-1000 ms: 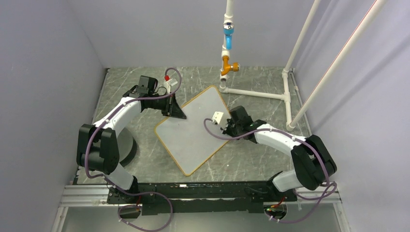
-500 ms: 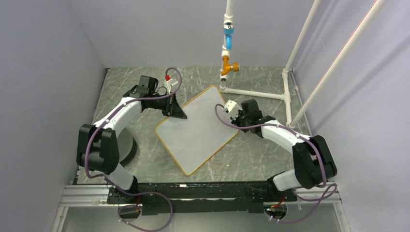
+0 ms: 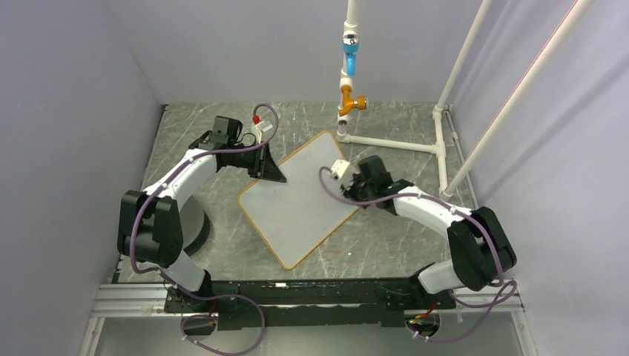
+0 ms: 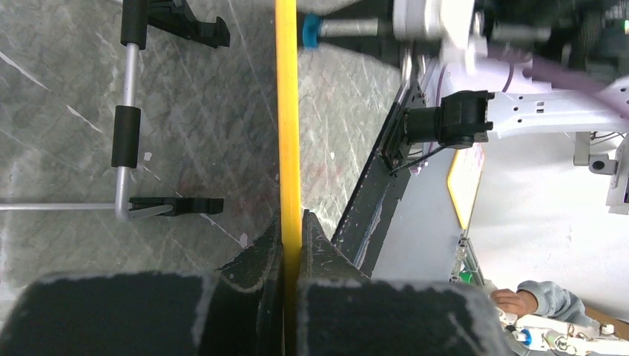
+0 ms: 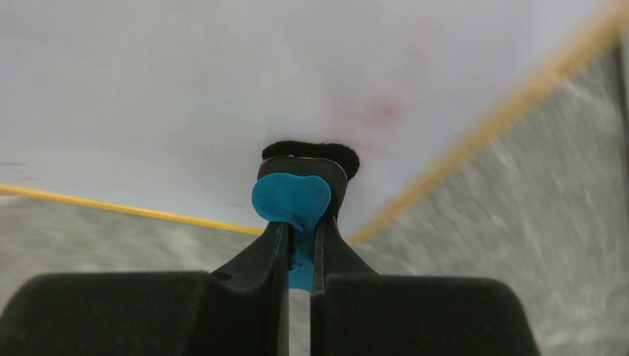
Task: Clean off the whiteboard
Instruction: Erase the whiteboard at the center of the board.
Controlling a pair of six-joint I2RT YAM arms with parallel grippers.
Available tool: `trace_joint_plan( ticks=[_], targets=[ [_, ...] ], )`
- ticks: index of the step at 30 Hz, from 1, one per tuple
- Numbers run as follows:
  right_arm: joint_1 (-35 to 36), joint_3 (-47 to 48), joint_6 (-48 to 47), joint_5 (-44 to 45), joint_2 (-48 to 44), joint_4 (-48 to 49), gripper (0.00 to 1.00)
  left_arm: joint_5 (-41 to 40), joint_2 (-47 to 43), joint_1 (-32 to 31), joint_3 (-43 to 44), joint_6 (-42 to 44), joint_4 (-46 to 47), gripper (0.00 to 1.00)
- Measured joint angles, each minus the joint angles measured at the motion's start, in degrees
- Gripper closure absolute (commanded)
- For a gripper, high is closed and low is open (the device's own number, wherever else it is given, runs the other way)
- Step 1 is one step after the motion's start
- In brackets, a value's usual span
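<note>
The whiteboard (image 3: 297,204), white with a thin yellow-orange frame, lies at an angle in the middle of the table. Its face looks wiped; the right wrist view shows only a faint red smudge (image 5: 386,111) on the whiteboard (image 5: 222,81). My left gripper (image 3: 271,173) is shut on the board's upper-left edge. In the left wrist view the yellow frame (image 4: 288,111) runs between that gripper's (image 4: 291,231) black fingers (image 4: 256,256). My right gripper (image 3: 350,188) is shut on the blue-and-black eraser (image 5: 291,199). The eraser's black felt presses on the board near its right corner.
A white pipe frame (image 3: 393,142) with blue and orange fittings (image 3: 349,59) stands at the back right, close behind the board's far corner. Grey walls enclose the marbled table (image 3: 185,148). A wire stand with black clip feet (image 4: 124,133) shows under the board.
My right gripper swept the eraser up and right toward the board's right corner, then came back a little to the left. The left arm and the board have stayed still.
</note>
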Motion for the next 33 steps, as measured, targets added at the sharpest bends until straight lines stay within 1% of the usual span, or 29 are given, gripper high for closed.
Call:
trace_joint_plan(
  ticks=[2,4,5,7,11,12,15,18,21,24,26,28,33],
  targets=[
    [-5.7,0.3,0.7,1.1,1.0,0.0,1.0,0.0,0.0,0.0,0.0,-0.1,0.1,1.0],
    [-9.9,0.3,0.9,2.0,1.8,-0.2,1.0,0.2,0.0,0.0,0.0,0.0,0.1,1.0],
    [-10.9,0.3,0.8,1.8,2.1,-0.5,1.0,0.2,0.0,0.0,0.0,0.0,0.1,1.0],
    [-10.7,0.3,0.2,0.7,2.3,-1.6,1.0,0.2,0.0,-0.1,0.0,0.0,0.0,1.0],
    [-4.9,0.3,-2.7,-2.1,2.2,-5.5,1.0,0.2,0.0,0.0,0.0,0.1,-0.3,1.0],
    [-2.1,0.4,-3.1,-2.7,2.2,-6.6,1.0,0.2,0.0,0.1,0.0,0.1,-0.4,1.0],
    [0.4,0.5,-3.4,-2.9,2.4,-8.2,1.0,0.2,0.0,0.1,0.0,0.2,-0.3,1.0],
    [-2.4,1.0,-2.4,-2.5,3.1,-8.5,1.0,0.2,0.0,0.1,0.0,0.2,-0.3,1.0],
    [-8.8,1.7,-1.3,-0.9,4.7,-8.5,1.0,0.2,0.0,0.1,0.0,0.1,-0.2,1.0],
    [-12.0,1.7,-0.6,0.0,5.6,-8.6,1.0,0.3,0.0,0.0,0.0,0.1,0.0,1.0],
    [-10.7,1.7,-0.5,0.2,5.7,-8.7,1.0,0.3,0.0,0.0,0.0,0.1,-0.2,1.0],
    [-7.6,1.7,-0.6,0.6,5.7,-9.2,1.0,0.3,0.0,0.1,0.0,0.1,-0.2,1.0],
    [4.6,1.8,-0.8,1.0,5.3,-11.6,1.0,0.3,-0.3,0.4,0.0,0.3,-0.4,1.0]
  ],
)
